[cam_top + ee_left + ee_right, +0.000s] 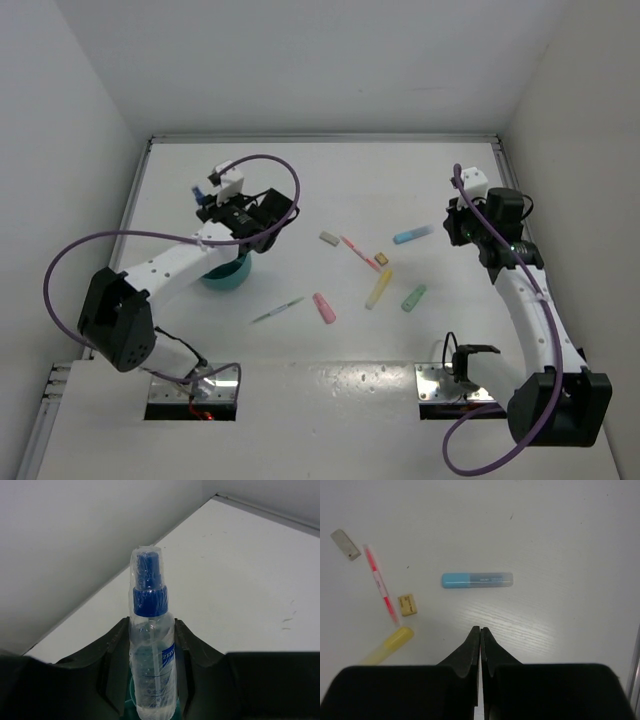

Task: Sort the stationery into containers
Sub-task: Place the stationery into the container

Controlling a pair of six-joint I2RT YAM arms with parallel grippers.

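- The left arm (165, 265) rises from its base at the near edge and stretches forward and to the right, crossing over the dark-teal cup (230, 276), which it partly covers.
- The right arm (530, 305) climbs along the right side of the table (350, 180), its wrist turned in toward the middle.
- Nearest the bases lie the green pen (277, 311) and the pink marker (324, 307), with the yellow marker (379, 289) and green marker (414, 298) to their right, all apart from one another.
- The left gripper (150, 626) clamps the blue-capped clear tube (149, 600) by its body, jaws partly closed. The tube stands upright with its cap on top, and teal from the cup shows just under its lower end.
- The right gripper (480, 629) has its jaws pressed together with nothing between them. It hangs above bare tabletop, just short of the blue marker (477, 580), which lies crosswise ahead of the tips.
- Left of that marker sit the tan eraser (407, 605), the pink pen (380, 582) and the grey eraser (345, 544), loosely grouped.
- Beyond the items the tabletop runs bare to the back wall (320, 60). The left wall (65, 555) stands close beside the held tube, and the right arm is near the right wall (590, 150).
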